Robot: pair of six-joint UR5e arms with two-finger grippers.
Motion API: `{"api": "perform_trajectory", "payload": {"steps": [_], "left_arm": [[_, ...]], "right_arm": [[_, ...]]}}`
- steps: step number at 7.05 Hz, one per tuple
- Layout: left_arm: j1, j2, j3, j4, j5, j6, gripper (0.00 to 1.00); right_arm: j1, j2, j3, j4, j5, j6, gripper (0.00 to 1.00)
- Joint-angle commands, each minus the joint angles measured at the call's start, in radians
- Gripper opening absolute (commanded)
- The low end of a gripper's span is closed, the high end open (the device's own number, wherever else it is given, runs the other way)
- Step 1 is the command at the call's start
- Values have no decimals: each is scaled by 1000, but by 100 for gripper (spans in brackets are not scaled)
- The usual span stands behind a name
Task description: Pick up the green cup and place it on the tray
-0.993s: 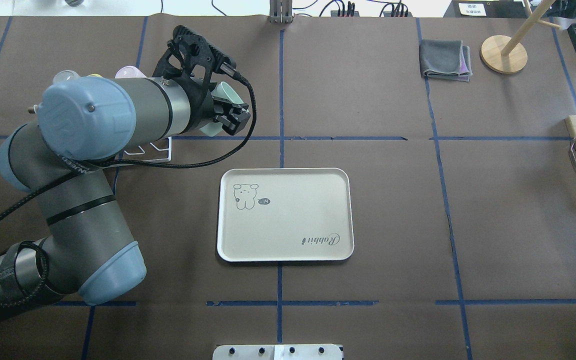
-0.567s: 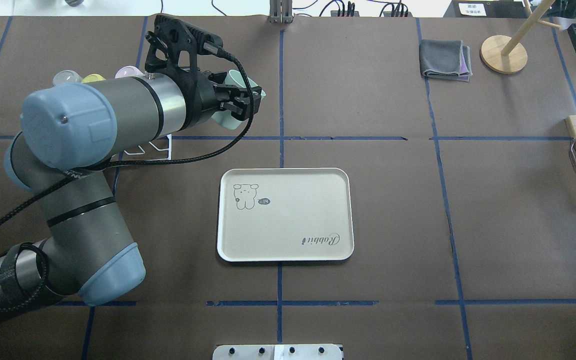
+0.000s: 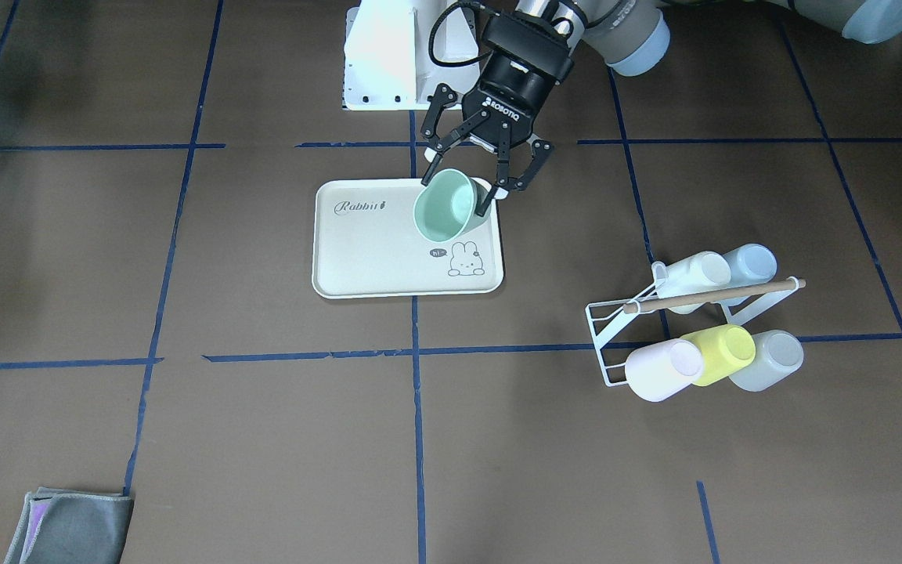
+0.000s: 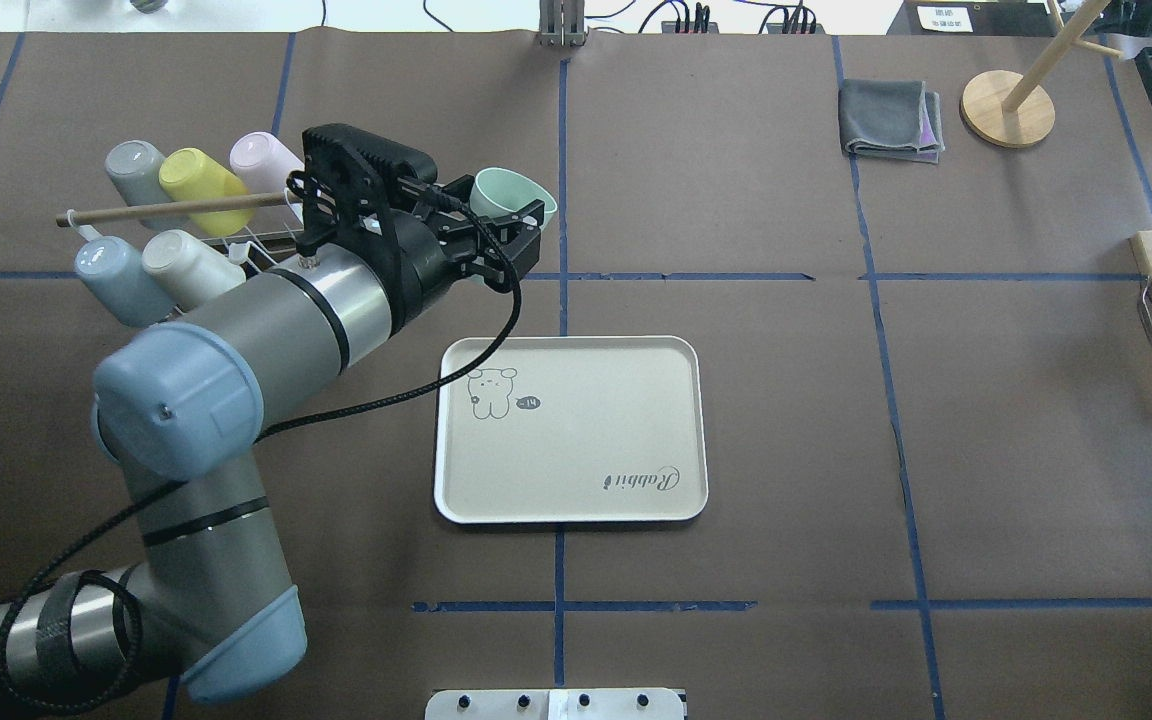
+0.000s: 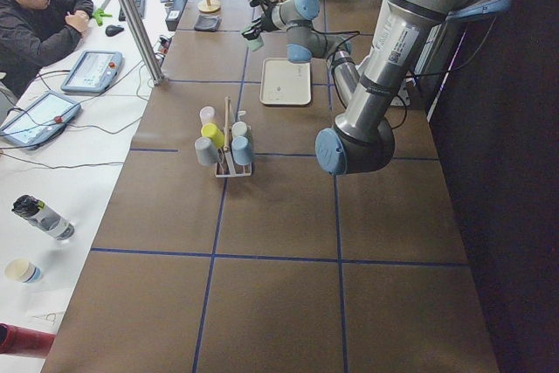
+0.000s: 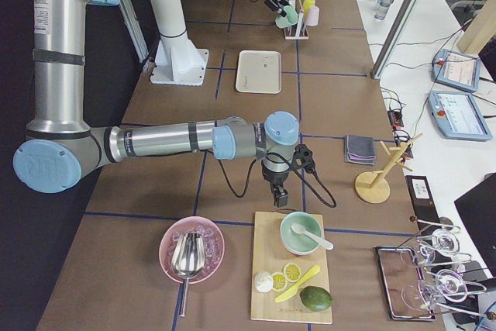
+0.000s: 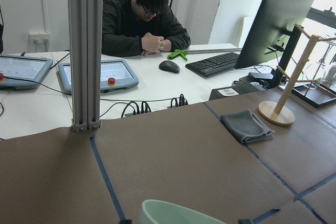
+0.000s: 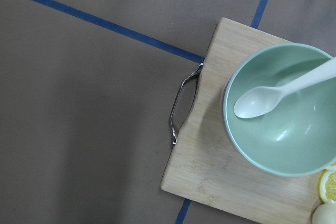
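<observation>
My left gripper [image 4: 509, 226] is shut on the pale mint-green cup [image 4: 508, 197]. It holds the cup tilted in the air by the left side of the cream tray [image 4: 586, 440]. In the front-facing view the cup [image 3: 445, 208] hangs between the fingers of the left gripper [image 3: 456, 197], its open mouth towards that camera, over the corner of the tray [image 3: 373, 254]. The cup's rim [image 7: 178, 212] shows at the bottom of the left wrist view. The tray holds nothing. My right gripper [image 6: 279, 196] hovers by a cutting board; it is open.
A white wire rack [image 4: 266, 250] with several pastel cups and a wooden rod stands left of the tray, but right of it in the front-facing view [image 3: 615, 345]. A grey cloth [image 4: 891, 120] and a wooden stand [image 4: 1006, 108] are far right. A cutting board [image 8: 210, 166] carries a green bowl [image 8: 283, 114] with a spoon.
My left arm has swung away from the rack, carrying the green cup to the right towards the tray. The rack and its cups have come into view.
</observation>
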Motion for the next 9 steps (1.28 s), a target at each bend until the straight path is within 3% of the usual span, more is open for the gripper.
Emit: {"api": "perform_trajectory", "payload": {"steps": [1,3,7,9], "left_arm": [[104,-1,112,-220,202,-39,71],[173,-17,265,-368,403,-129,71],[181,-24,364,-370,419,-120,70],[192,-32,367,-384,419,-120,70]], "right_arm": [[0,-1,-2,0,-2,-1,99],[0,-2,-2,0,0,-1,99],[0,-4,1,0,0,1,99],[0,-5,-1,2,0,1,99]]}}
